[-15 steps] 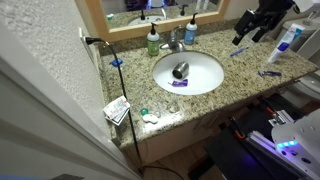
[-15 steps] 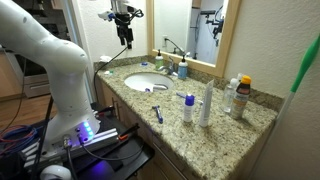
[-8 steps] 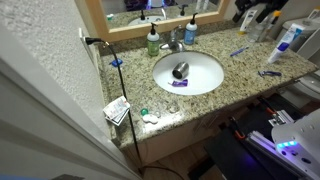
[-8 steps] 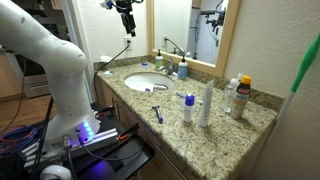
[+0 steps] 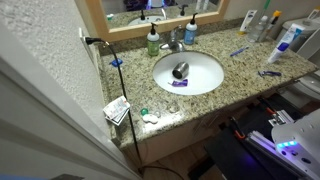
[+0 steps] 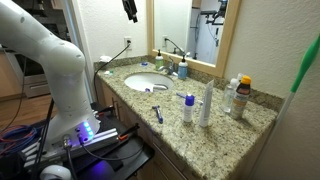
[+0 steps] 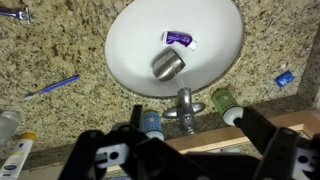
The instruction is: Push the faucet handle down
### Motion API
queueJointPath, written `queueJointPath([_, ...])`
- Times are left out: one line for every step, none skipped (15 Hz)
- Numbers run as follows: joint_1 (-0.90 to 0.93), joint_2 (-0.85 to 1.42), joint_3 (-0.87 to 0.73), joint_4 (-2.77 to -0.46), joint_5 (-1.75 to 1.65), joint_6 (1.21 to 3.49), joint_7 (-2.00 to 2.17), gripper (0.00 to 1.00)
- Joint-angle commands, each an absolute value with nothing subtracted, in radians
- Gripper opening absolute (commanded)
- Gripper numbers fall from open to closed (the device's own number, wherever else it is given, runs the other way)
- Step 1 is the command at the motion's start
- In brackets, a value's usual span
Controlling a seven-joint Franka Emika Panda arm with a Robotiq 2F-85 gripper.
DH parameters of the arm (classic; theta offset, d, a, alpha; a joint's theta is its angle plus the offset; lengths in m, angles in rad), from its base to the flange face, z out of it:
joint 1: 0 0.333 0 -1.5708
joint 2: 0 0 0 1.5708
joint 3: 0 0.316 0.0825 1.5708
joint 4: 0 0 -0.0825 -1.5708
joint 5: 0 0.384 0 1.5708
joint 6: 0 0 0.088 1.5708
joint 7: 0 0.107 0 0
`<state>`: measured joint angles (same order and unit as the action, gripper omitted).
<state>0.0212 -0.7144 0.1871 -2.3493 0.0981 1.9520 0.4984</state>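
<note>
In the wrist view the gripper is seen at 6 o'clock, jaws spread wide, nothing held between them. The faucet handle is seen just beyond it – at the 6 o'clock rim of the white basin – with a green soap bottle at its 3 o'clock.

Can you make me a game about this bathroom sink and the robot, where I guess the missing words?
The sink basin is coloured ___. Inside it lies a small tube that is ___. The soap bottle beside the faucet handle is ___. The gripper hangs high above the counter, open, and touches ___.
Missing words: white; purple; green; nothing.
</note>
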Motion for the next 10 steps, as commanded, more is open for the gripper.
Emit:
queueJointPath([0.002, -0.486, 0.2, -2.26, 0.064, 1.983, 0.406, 1.0])
queueJointPath([-0.005, -0.439, 0.207, -2.234, 0.036, 1.987, 0.401, 1.0])
queueJointPath([0.013, -0.38, 0.188, -2.192, 0.036, 1.954, 0.354, 1.0])
queueJointPath([0.018, -0.317, 0.182, -2.131, 0.027, 1.935, 0.335, 1.0])
queueJointPath([0.012, -0.253, 0.187, -2.07, 0.005, 1.923, 0.341, 1.0])
queueJointPath([0.01, -0.201, 0.185, -2.012, -0.003, 1.913, 0.37, 1.0])
queueJointPath([0.031, -0.325, 0.176, -2.156, 0.017, 1.972, 0.375, 1.0])
queueJointPath([0.033, -0.271, 0.172, -2.104, 0.01, 1.965, 0.376, 1.0])
queueJointPath([0.034, -0.232, 0.168, -2.065, 0.007, 1.958, 0.376, 1.0])
queueJointPath([0.035, -0.209, 0.166, -2.042, 0.006, 1.953, 0.376, 1.0])
